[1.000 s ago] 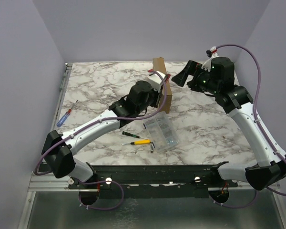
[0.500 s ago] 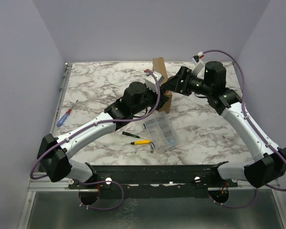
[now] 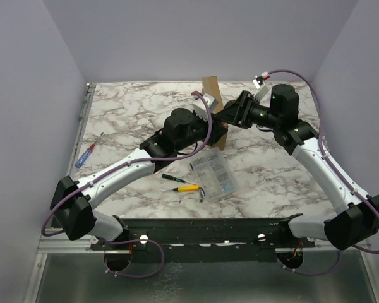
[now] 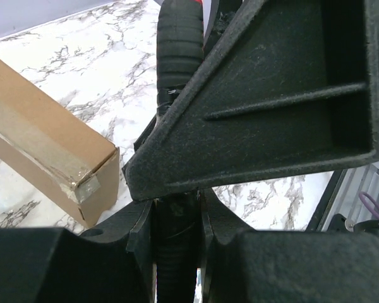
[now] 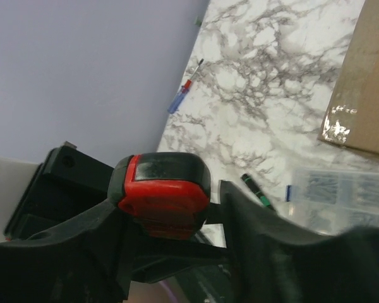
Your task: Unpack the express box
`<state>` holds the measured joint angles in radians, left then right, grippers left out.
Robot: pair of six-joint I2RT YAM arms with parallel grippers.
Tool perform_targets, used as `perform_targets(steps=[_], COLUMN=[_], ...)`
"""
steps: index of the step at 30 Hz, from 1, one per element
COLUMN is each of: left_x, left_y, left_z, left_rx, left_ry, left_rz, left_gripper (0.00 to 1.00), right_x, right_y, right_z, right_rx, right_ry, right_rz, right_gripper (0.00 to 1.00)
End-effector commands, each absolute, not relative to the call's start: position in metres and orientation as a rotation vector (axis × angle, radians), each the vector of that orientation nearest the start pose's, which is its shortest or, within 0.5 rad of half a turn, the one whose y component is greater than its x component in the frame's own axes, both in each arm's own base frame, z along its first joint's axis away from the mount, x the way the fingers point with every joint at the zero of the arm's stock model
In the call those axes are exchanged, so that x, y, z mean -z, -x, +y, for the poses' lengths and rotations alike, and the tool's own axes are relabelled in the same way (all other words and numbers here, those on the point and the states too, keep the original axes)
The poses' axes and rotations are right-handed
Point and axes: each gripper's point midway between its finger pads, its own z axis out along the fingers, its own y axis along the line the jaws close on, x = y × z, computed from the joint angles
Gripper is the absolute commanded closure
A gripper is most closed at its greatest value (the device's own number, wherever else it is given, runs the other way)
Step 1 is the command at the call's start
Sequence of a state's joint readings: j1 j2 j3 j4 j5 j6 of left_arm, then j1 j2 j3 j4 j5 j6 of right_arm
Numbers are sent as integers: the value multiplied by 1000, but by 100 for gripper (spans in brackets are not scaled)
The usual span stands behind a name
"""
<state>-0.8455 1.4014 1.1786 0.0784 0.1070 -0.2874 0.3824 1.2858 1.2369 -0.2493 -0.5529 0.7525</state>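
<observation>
The express box [image 3: 210,86] is a brown cardboard mailer standing on edge at mid-table; its taped corner [image 4: 82,183] shows in the left wrist view and one face [image 5: 366,82] in the right wrist view. My left gripper [image 3: 208,124] [image 4: 177,214] is shut on a black ribbed tool handle [image 4: 180,38], just in front of the box. The handle's red-and-black end [image 5: 161,192] sits between the fingers of my right gripper [image 3: 227,115] [image 5: 174,214]. Those jaws are open, with a gap on the right side of the handle.
A clear compartment case [image 3: 215,177] [image 5: 341,196] lies in front of the box. Near it lie a yellow-handled screwdriver [image 3: 188,187] and a green-marked black one [image 3: 172,178] [image 5: 256,189]. A blue-and-red screwdriver [image 3: 85,154] [image 5: 182,95] lies by the left table edge.
My right gripper has swung left to the left gripper and its jaws have narrowed around the handle's end. The left arm shifted slightly and still holds the tool.
</observation>
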Motion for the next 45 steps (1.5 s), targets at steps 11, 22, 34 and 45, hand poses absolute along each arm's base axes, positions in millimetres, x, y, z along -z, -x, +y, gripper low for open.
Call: perform_targets(steps=[11,22,34,45], left_x=[-308,-307,-341,-271], left_y=[-289,-300,-333,-392], left_z=[-377,-367,-301,-304], left_rx=[954,1023,1089,1355], left_ry=[-584,-515,-264,-87], left_rz=[1673,1727,1737,2021], left_gripper=[100,73,10,20], right_x=[-319,-327,-329,-350], right_y=[-316,-319,-369,-390], right_z=[247,236,172,166], right_rx=[-1328,-1204,-617,-280], right_ry=[-123,77,-4,-4], right_rz=[2022,1840,1886,1770], right_gripper=[100,100,100,100])
